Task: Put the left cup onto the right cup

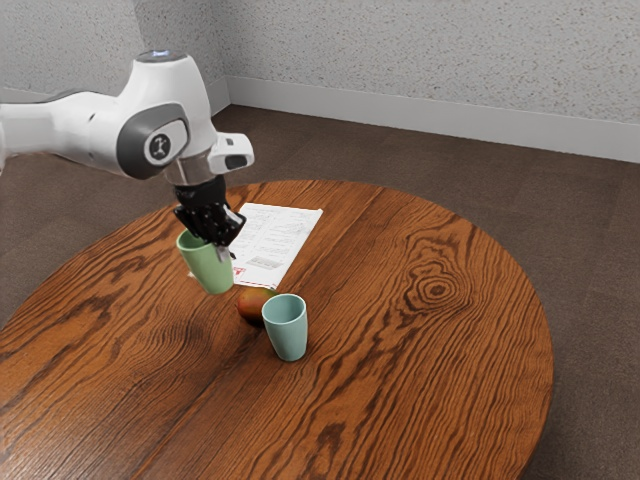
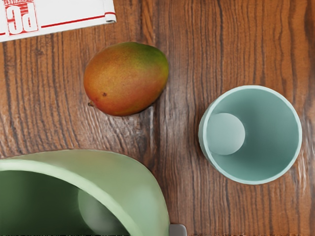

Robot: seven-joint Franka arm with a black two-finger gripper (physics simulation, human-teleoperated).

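The white arm (image 1: pixel 90 130) comes in from the exterior view's left and reaches over the round wooden table (image 1: pixel 430 380). Its black gripper (image 1: pixel 213 240) points down and is closed on the rim of the green cup (image 1: pixel 207 263), one finger on each side of the wall. This cup is tilted, its mouth turned up toward the hand, and it seems to hang clear of the wood, over the part of the table toward the exterior view's left. A little farther along, a printed sheet (image 1: pixel 270 240) lies flat close to the far edge of the table. In front of the sheet lies a mango (image 1: pixel 250 300), red and green. Just beside the mango, on the side of the table's near edge, the pale blue cup (image 1: pixel 286 326) stands upright with its mouth open, apart from the green cup. In the wrist view the green cup (image 2: pixel 98 187) is right under the hand, with the mango (image 2: pixel 126 77) and the pale blue cup (image 2: pixel 251 133) beyond it on the wood, and a corner of the printed sheet (image 2: pixel 54 17) behind the mango.
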